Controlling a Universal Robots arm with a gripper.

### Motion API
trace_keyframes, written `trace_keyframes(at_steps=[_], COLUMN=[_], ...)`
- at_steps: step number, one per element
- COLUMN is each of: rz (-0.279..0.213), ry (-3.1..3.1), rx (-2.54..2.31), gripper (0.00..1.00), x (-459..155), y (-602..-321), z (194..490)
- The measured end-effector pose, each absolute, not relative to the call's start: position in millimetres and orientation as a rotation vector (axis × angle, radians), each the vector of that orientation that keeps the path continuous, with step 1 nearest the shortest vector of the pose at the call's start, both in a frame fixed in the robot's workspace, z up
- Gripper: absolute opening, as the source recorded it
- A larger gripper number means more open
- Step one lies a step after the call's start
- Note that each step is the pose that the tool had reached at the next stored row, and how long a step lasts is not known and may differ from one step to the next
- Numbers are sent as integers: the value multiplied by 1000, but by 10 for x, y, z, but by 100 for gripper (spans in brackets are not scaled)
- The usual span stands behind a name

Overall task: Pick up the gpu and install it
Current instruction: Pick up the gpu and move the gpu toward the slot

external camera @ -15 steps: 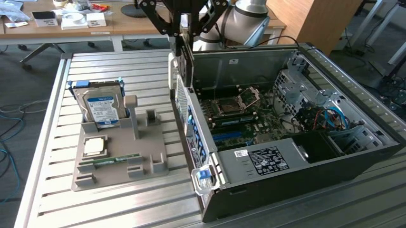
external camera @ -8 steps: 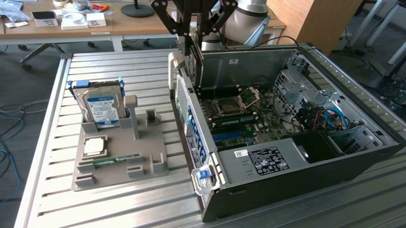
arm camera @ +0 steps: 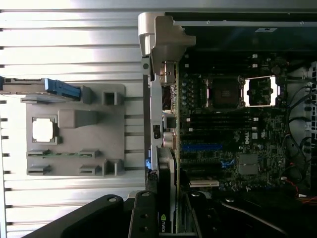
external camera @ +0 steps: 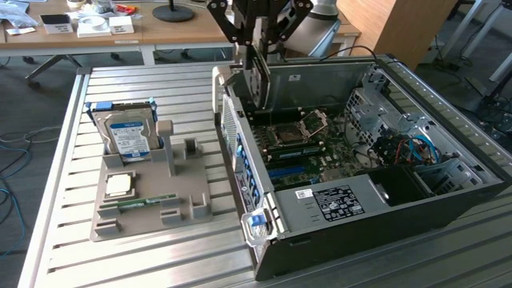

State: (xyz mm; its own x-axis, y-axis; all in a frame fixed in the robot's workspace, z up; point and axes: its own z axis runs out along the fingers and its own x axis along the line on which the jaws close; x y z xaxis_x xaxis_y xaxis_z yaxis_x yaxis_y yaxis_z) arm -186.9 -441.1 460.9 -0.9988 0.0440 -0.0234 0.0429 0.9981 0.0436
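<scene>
Exterior view, from the near edge: ribbed metal table (external camera: 120, 264), dull silver, with long straight grooves. On it, toward the exterior view's left, a matte grey plastic holder (external camera: 188, 192) with blocky posts and shallow pockets. Carries a flat square silver chip (external camera: 120, 183), a narrow green RAM stick (external camera: 148, 202) standing on its long edge, and a silver hard drive (external camera: 128, 137) with blue-white label, standing upright between blue rails. Toward the exterior view's right, an open black computer case (external camera: 448, 198), boxy sheet steel, lying on its side. Inside, nearest, a grey power supply (external camera: 336, 201); behind it a dark green motherboard (external camera: 320, 159), crowded with small parts, with blue slots and a shiny open CPU socket (external camera: 315, 123).

Further back, the gpu (external camera: 258, 84): thin, flat, dark, rectangular. Hangs upright over the case's side nearest to the holder. Clamped at the upper part by the black jointed gripper (external camera: 260, 47), closed on it. Contact of the lower edge with the motherboard: none. In the wrist view, the gpu (arm camera: 166, 178) seen edge-on as a narrow dark strip with a small green logo.

Just beside the card, along the same case wall, a pale grey latch cover (arm camera: 166, 42). Blue and black cables (external camera: 412, 149) well apart from it. Farthest, a wooden desk (external camera: 184, 33) with small white boxes.
</scene>
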Motion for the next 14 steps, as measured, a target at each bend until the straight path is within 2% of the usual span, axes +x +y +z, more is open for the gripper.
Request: trace_keyframes(at_steps=[14], rz=[67], ry=[3116], rx=[68], gripper=[27], x=[-1544], y=[-4411], z=[4609])
